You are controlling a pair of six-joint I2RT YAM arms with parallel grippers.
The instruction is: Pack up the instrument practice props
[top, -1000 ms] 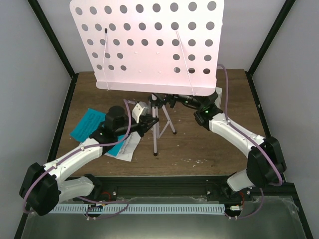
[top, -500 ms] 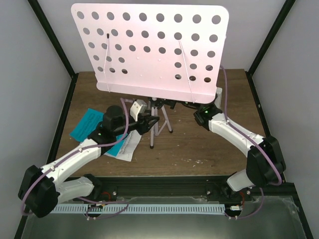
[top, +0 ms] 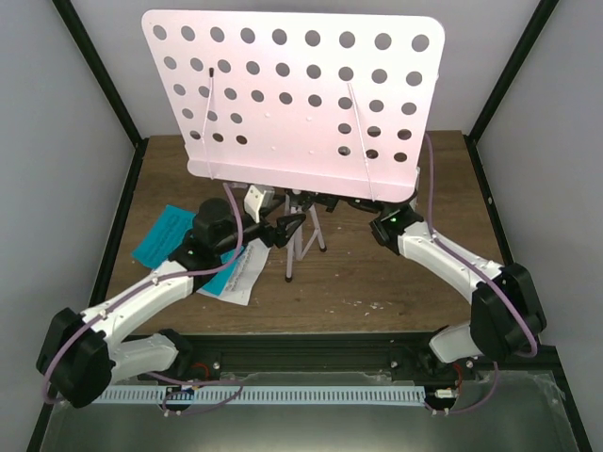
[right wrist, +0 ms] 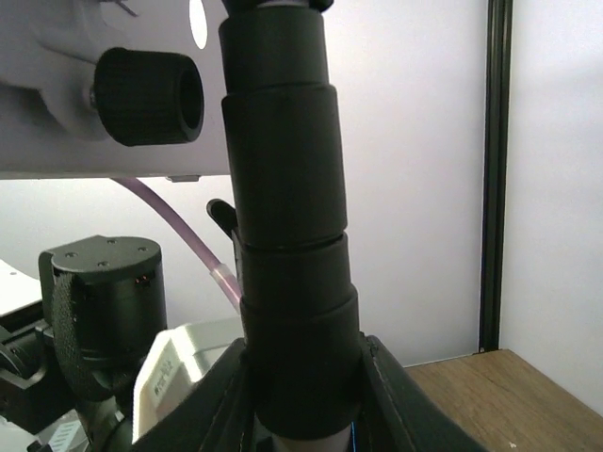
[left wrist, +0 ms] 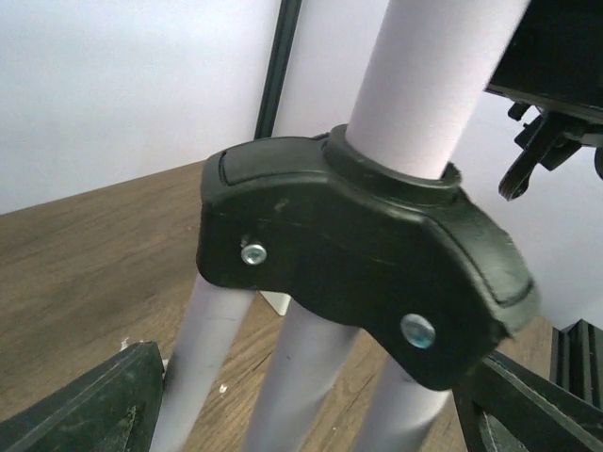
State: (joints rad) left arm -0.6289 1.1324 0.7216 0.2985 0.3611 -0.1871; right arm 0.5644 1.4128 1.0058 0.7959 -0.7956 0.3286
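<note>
My left gripper [left wrist: 306, 414] wide open and empty, black tripod hub [left wrist: 358, 273] of the pale pink hole-perforated music stand [top: 292, 94] between its fingers, my right gripper [right wrist: 301, 395] clamped on the stand's black collar [right wrist: 287, 282].

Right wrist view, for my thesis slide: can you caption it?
Right fingers clamp the black collar of the music stand, beneath its tilt knob.

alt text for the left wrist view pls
The black leg hub of the music stand fills the frame, pale post above, three pale legs below. The left gripper has open fingers flanking the legs at the bottom corners, table behind.
</note>
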